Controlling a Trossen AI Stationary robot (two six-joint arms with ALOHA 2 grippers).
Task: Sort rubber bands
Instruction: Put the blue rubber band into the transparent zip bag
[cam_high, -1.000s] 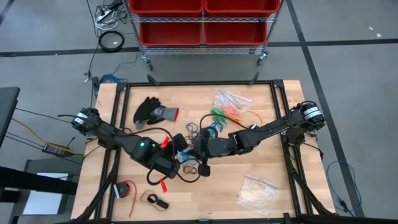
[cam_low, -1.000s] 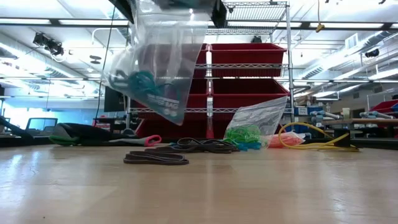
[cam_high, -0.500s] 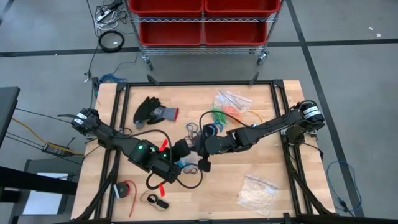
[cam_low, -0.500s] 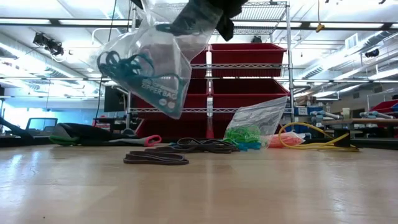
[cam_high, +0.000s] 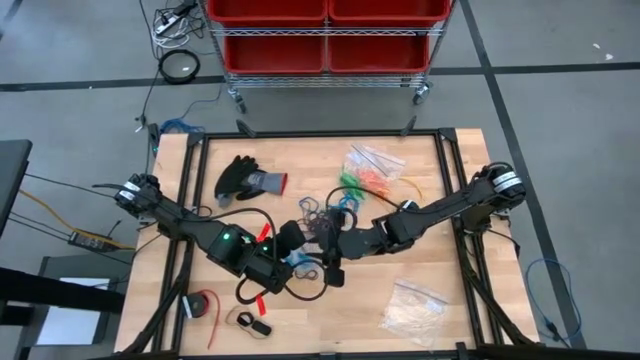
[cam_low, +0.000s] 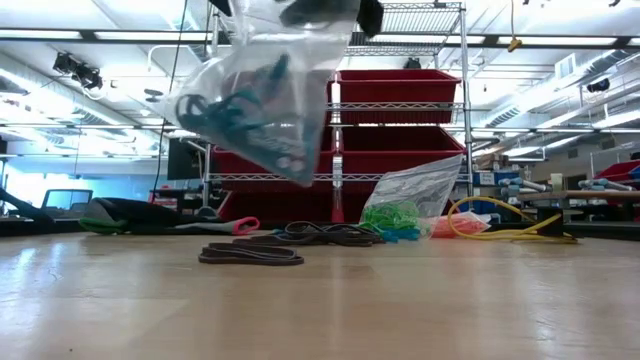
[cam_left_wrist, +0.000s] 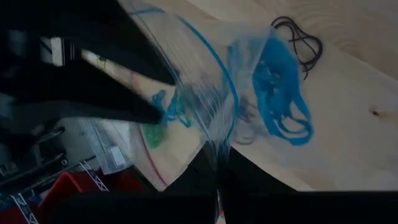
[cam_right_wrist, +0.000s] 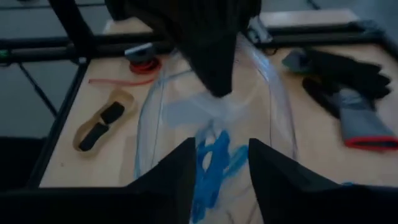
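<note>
Pale wooden worktop (cam_high: 420, 270) in a black frame, grey floor around, red bin shelving (cam_low: 400, 110) behind. Left hand (cam_high: 290, 243) clamped on clear bag (cam_low: 250, 100) of blue rubber bands (cam_left_wrist: 280, 99), lifted above the worktop. Right hand (cam_right_wrist: 214, 171) just beside, fingers parted, empty.

No words, numbers or signs can be read. The clear bag (cam_low: 262, 95) held up over the bench (cam_low: 320, 300) has some small print on it, but it is too blurry to make out. The red bins (cam_low: 395, 95) behind show no labels.
</note>
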